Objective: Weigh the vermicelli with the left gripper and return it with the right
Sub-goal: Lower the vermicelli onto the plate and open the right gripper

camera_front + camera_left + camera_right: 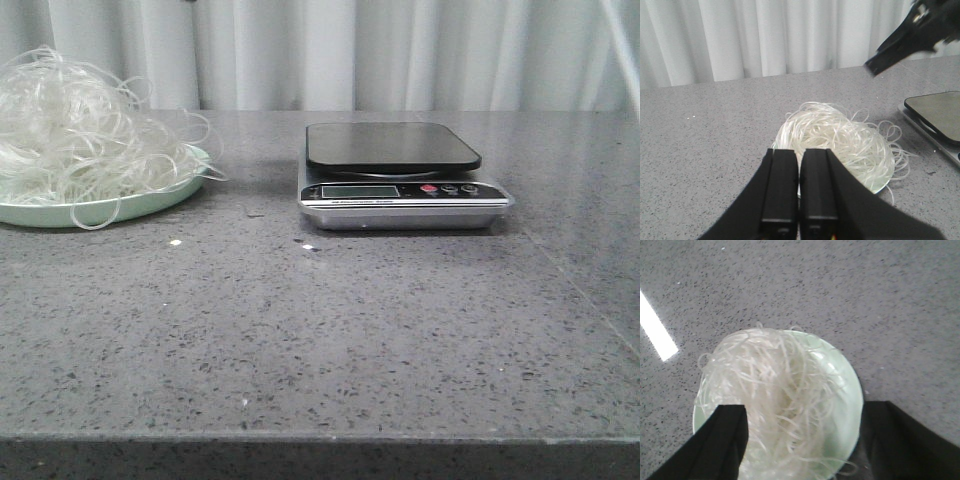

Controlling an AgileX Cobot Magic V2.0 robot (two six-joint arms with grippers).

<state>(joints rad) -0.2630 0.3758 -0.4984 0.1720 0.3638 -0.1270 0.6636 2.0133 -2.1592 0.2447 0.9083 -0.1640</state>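
Note:
The vermicelli (pixel 70 130) is a fluffy whitish tangle heaped on a pale green plate (pixel 150 200) at the table's far left. In the left wrist view my left gripper (pixel 800 152) is shut and empty, fingers pressed together, just short of the vermicelli (pixel 835 140). In the right wrist view my right gripper (pixel 810 440) is open wide above the plate (pixel 852 390), its fingers either side of the vermicelli (pixel 775 385), holding nothing. A black angular finger piece of the right arm (pixel 910 37) shows blurrily in the left wrist view. Neither gripper shows in the front view.
A silver kitchen scale with a black platform (pixel 390 145) stands at the table's middle back, nothing on it; its edge shows in the left wrist view (pixel 940 112). White curtains hang behind the grey speckled table (pixel 330 340). Small white crumbs (pixel 175 242) lie near the plate.

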